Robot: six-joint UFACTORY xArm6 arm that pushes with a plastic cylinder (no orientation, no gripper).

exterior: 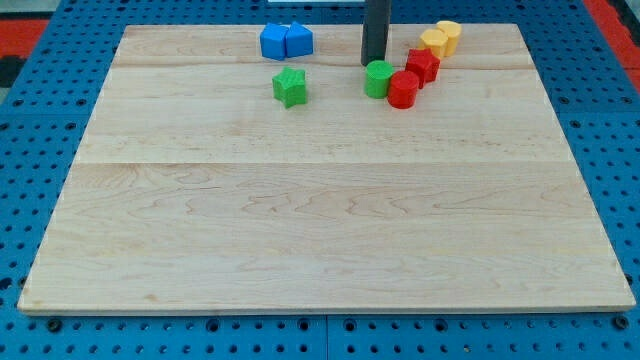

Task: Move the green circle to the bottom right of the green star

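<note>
Short round green circle block (378,78), upright, no long axis, upper middle of frame, touching red cylinder block (404,89). Green star block (290,87) left of it. My tip (373,63) just above circle; bare rod, holding nothing.

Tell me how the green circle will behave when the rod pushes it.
The green circle looks short and flat-bottomed, so it will probably slide, not tip or roll. Its round side may let it slip off my tip, which sits just above it in the view. It touches the red cylinder on the view's right, so a push that way would likely drag that along.
</note>
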